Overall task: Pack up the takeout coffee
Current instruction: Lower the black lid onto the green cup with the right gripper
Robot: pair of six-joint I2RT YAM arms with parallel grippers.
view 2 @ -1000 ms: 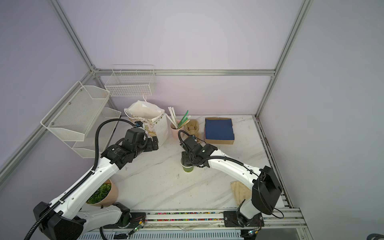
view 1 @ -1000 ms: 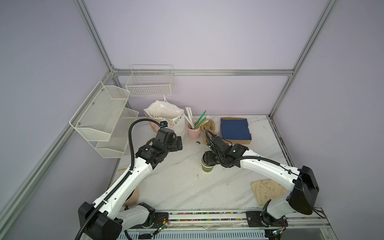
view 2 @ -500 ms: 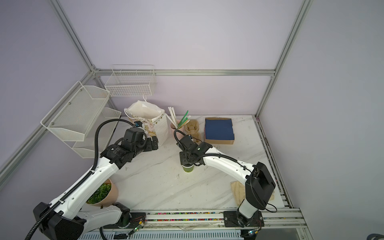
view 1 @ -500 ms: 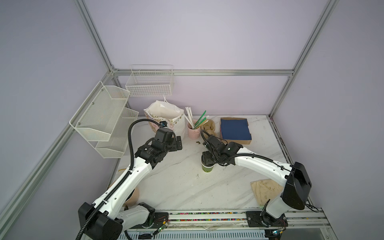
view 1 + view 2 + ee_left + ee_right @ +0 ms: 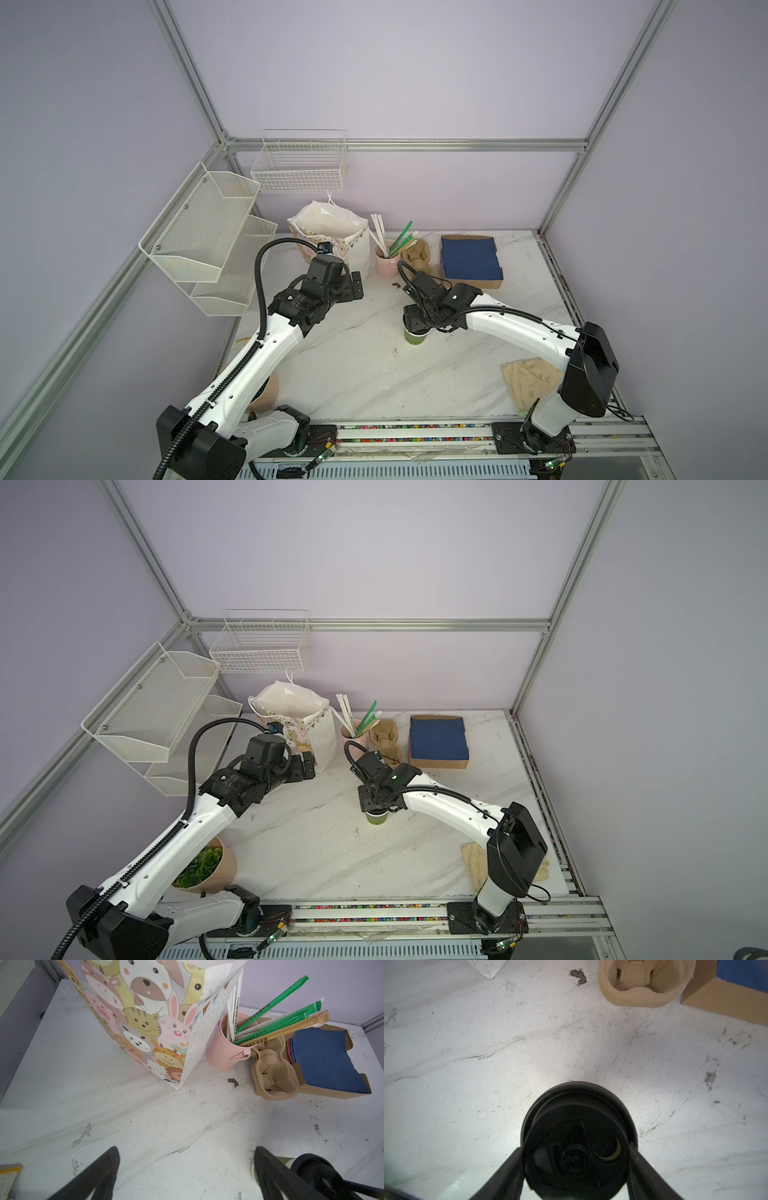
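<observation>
The takeout coffee is an olive-green paper cup with a black lid, upright near the middle of the marble table. My right gripper comes down over it from above, with one finger pressed to each side of the lid, shut on it. The cup's base rests on the table. My left gripper hangs open and empty, well above the table in front of the cartoon-animal paper bag. The left wrist view catches the cup's green side just beyond one finger.
A pink mug of wrapped straws, a tan pulp cup tray and a cardboard box of blue napkins line the back. A potted plant stands front left and a beige cloth lies front right. White wire shelves hang on the left wall.
The right arm's elbow swung slightly left in the first half second, then kept moving slightly left. The cup, the grip on it and the left arm look unchanged.
</observation>
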